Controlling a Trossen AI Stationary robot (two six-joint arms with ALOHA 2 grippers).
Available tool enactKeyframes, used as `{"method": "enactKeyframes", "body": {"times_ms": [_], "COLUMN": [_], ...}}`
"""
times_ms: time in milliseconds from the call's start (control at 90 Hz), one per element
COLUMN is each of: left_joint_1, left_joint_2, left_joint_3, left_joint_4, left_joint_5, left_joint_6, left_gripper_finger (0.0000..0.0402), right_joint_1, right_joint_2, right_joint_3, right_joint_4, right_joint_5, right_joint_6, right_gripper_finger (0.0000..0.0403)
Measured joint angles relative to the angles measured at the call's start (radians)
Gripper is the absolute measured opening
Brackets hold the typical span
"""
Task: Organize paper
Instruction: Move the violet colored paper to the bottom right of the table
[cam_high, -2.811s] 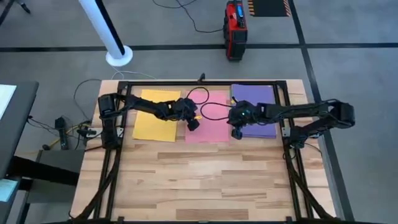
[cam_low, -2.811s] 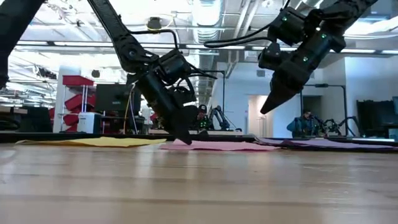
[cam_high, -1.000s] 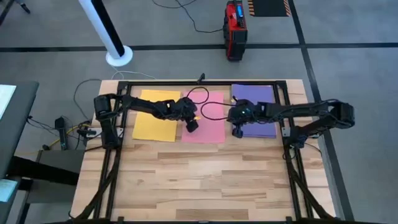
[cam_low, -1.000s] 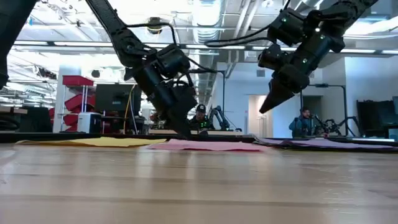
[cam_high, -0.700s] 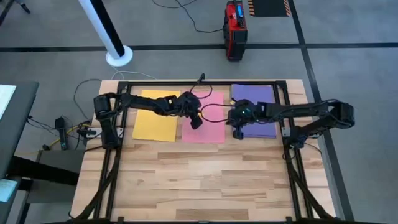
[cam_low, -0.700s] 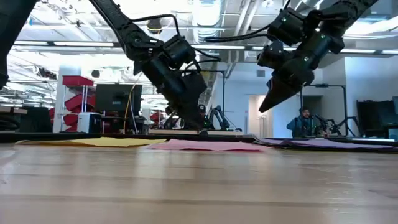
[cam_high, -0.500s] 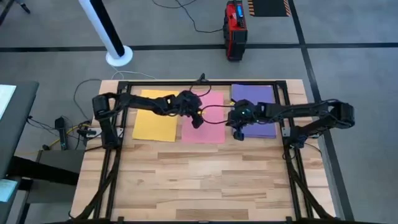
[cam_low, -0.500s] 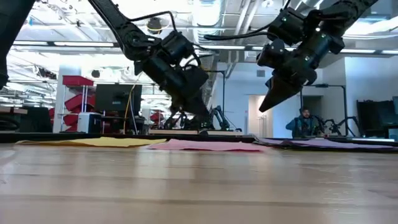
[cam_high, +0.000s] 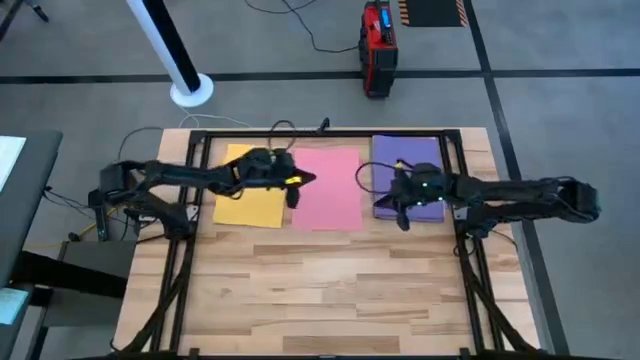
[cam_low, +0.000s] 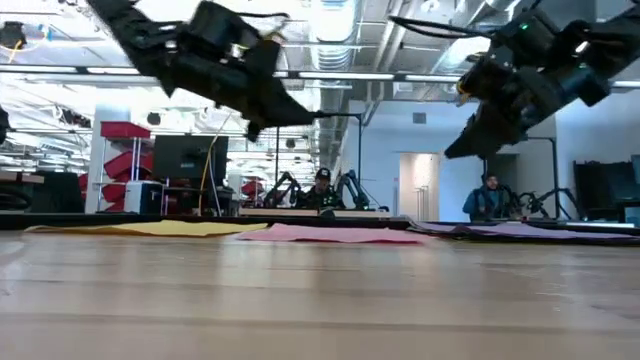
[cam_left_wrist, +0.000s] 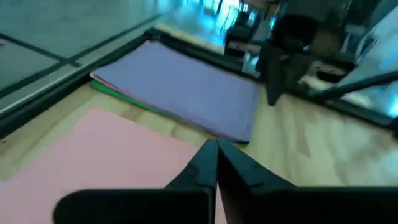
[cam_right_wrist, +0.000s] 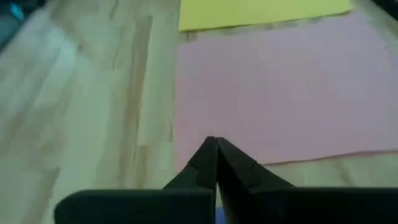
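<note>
Three paper sheets lie flat side by side along the table's far part: yellow (cam_high: 248, 186), pink (cam_high: 328, 187) and purple (cam_high: 408, 176). In the left wrist view the purple sheet (cam_left_wrist: 180, 87) lies on a green sheet whose edge (cam_left_wrist: 118, 98) sticks out beneath it. My left gripper (cam_high: 308, 179) is shut and hangs above the pink sheet's left part, well clear of it in the low view (cam_low: 308, 116). My right gripper (cam_high: 385, 205) is shut and hangs in the air (cam_low: 453, 152) above the purple sheet's left part.
A black metal frame (cam_high: 320, 131) runs round the table's far and side edges. Bare wooden tabletop (cam_high: 320, 290) fills the near half. A cable (cam_high: 285, 128) lies at the far edge. A person (cam_low: 322, 190) sits in the room beyond.
My left gripper has slid along the pink sheet toward the far edge, then risen well clear of it and drawn back toward the table's left. My right gripper has shifted toward the table's right edge, staying raised. The sheets lie flat as before.
</note>
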Motion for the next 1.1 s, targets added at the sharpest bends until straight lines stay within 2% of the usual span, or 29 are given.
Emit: {"method": "enactKeyframes", "body": {"times_ms": [211, 333, 456, 600, 833, 1100], "left_joint_1": [-0.001, -0.001, -0.001, -0.001, -0.001, -0.001], "left_joint_2": [-0.167, -0.218, -0.223, -0.214, -0.214, -0.214], "left_joint_3": [-0.223, -0.281, -0.296, -0.296, -0.296, -0.296], "left_joint_4": [0.122, 0.119, 0.117, 0.107, 0.088, 0.054], "left_joint_5": [-0.001, -0.018, -0.022, -0.022, -0.022, -0.027], "left_joint_6": [-0.069, -0.08, -0.078, -0.072, -0.047, -0.007], "left_gripper_finger": [0.0, 0.0, 0.0, 0.0, 0.0, 0.0], "right_joint_1": [0.111, 0.163, 0.21, 0.26, 0.282, 0.28], "right_joint_2": [0.0, 0.046, 0.1, 0.179, 0.322, 0.449], "right_joint_3": [0.0, 0.0, 0.019, 0.083, 0.146, 0.179], "right_joint_4": [-0.087, -0.136, -0.21, -0.281, -0.288, -0.29], "right_joint_5": [0.001, 0.107, 0.256, 0.414, 0.448, 0.563], "right_joint_6": [-0.032, -0.006, 0.003, -0.024, -0.057, -0.053], "right_gripper_finger": [0.0004, 0.0011, 0.003, 0.0069, 0.0119, 0.0116]}}
